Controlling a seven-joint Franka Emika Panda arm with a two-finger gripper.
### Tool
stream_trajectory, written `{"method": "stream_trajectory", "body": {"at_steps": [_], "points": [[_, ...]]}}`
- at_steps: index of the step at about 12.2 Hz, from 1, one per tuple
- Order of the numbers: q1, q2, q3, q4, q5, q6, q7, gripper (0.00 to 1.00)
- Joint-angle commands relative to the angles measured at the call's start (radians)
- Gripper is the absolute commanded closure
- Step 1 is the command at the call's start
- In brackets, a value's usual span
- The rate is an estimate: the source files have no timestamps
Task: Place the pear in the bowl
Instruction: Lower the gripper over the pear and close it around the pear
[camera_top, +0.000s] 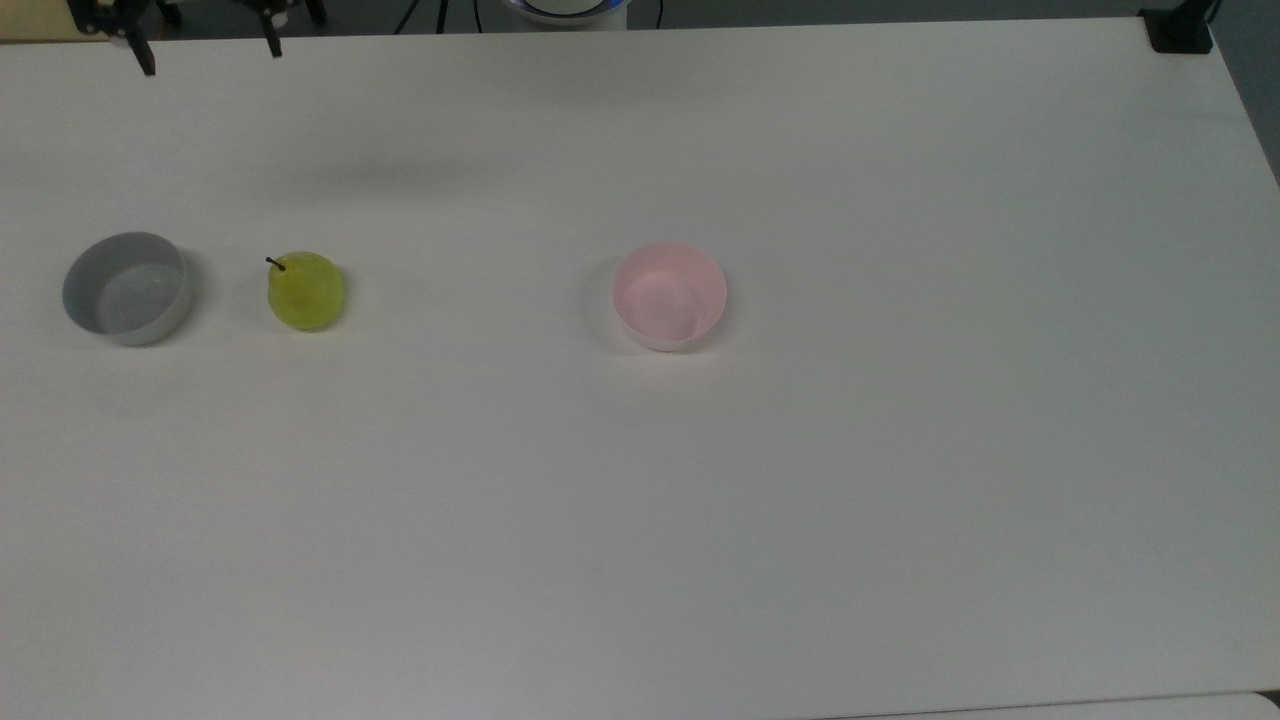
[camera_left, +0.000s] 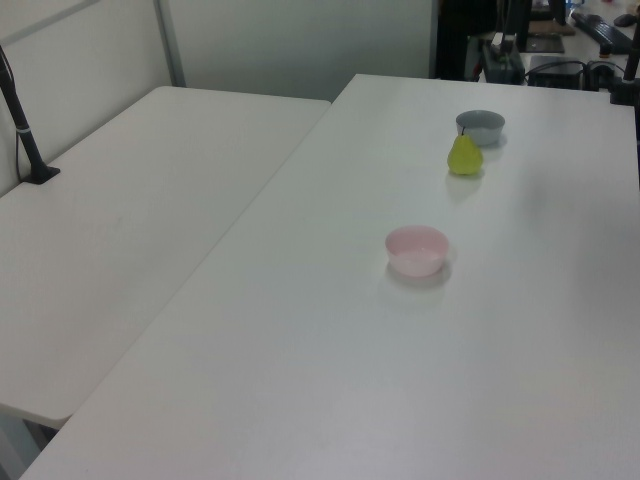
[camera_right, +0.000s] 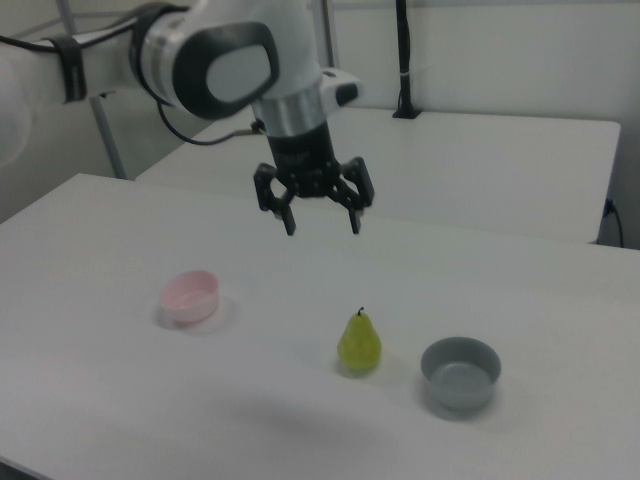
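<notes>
arm cut off at right view's left edge, gripper cropped by top view's upper edge

My top view looks almost straight down on the white table, the robot's base at its upper edge. My left view stands off one short end, raised, looking along the table's length past the pink bowl to the pear and grey bowl farthest off. My right view sits lower and closer at the opposite end, facing back, so the grey bowl comes nearest. All three share the row of pear and two bowls.
</notes>
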Motion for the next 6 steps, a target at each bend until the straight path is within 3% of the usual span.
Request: {"method": "stream_trajectory", "body": {"at_steps": [1,3,6], "points": [[-0.001,0.060,-0.051,-0.066,0.080,0.114,-0.008,0.00],[-0.001,0.103,-0.057,-0.067,0.149,0.163,0.000,0.00],[0.010,0.151,-0.056,-0.133,0.160,0.278,0.057,0.00]]}}
